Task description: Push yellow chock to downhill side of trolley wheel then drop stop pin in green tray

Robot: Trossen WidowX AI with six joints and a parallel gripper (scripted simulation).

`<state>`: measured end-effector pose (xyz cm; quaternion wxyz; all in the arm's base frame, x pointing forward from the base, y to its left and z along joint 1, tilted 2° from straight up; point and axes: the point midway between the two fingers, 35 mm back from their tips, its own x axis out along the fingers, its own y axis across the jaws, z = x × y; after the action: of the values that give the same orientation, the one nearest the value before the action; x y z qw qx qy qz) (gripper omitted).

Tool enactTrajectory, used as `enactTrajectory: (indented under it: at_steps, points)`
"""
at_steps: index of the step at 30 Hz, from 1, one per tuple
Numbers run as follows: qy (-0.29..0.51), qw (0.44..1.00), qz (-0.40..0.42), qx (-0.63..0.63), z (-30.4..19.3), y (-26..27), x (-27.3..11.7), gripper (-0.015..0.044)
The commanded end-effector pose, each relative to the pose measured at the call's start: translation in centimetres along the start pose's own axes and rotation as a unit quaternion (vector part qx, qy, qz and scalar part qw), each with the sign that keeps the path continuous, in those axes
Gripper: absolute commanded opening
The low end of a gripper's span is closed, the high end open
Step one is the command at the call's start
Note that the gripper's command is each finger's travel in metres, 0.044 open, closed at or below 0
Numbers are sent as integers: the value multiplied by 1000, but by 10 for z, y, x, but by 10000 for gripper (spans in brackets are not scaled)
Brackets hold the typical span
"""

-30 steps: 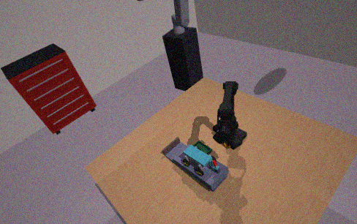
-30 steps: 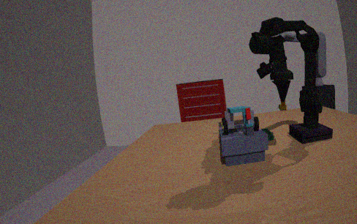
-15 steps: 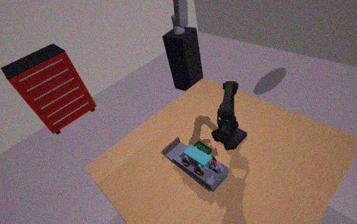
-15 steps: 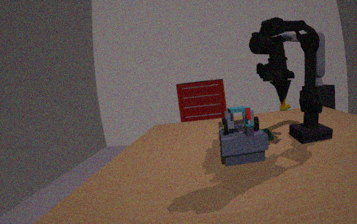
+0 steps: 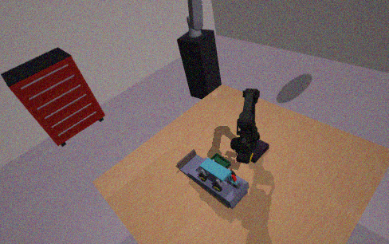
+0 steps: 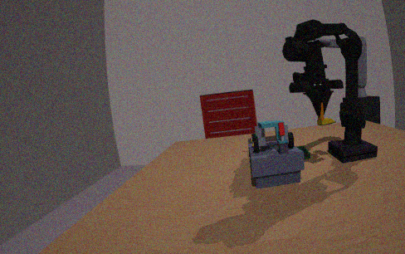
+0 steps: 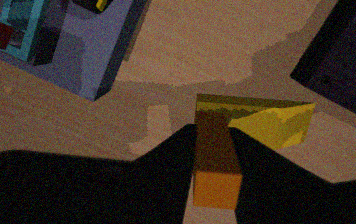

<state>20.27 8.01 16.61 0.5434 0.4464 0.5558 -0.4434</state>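
Observation:
My gripper (image 6: pixel 320 114) (image 7: pixel 210 135) is shut on the orange handle of the yellow chock (image 5: pixel 251 157) (image 6: pixel 327 121) (image 7: pixel 282 125). It holds the chock in the air near the arm's base, off to the side of the ramp (image 5: pixel 238 196) (image 6: pixel 275 165) (image 7: pixel 95 65). The chock touches neither ramp nor trolley. The teal trolley (image 5: pixel 215 168) (image 6: pixel 270 124) stands on the ramp. The red pin head (image 5: pixel 233 178) (image 6: pixel 281 129) (image 7: pixel 5 36) shows at the trolley's end; the pin's shaft cannot be made out. The green tray (image 5: pixel 220 160) (image 6: pixel 306 152) lies beside the ramp, partly hidden in the top and exterior views.
The arm's dark base (image 5: pixel 261 150) (image 6: pixel 353 152) (image 7: pixel 332 62) stands on the wooden table (image 5: pixel 319 171) (image 6: pixel 137 207). The ramp and trolley lie at the upper left of the wrist view. A red drawer cabinet (image 5: pixel 64 100) (image 6: pixel 229 114) and a black pedestal (image 5: pixel 199 64) stand beyond the table.

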Motion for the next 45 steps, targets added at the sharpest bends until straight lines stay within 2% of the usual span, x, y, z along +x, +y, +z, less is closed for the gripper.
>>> enactTrajectory:
  at_steps: [1, 9, 18, 45]
  points:
    - [-3, 998, 0, 63, 1, 0, -1, 0]
    - [-3, 982, 0, 187, 1, 0, -1, 0]
    - [-4, 982, 0, 189, 5, 0, 0, 0]
    - [-8, 982, 0, 190, 98, -9, 3, 0]
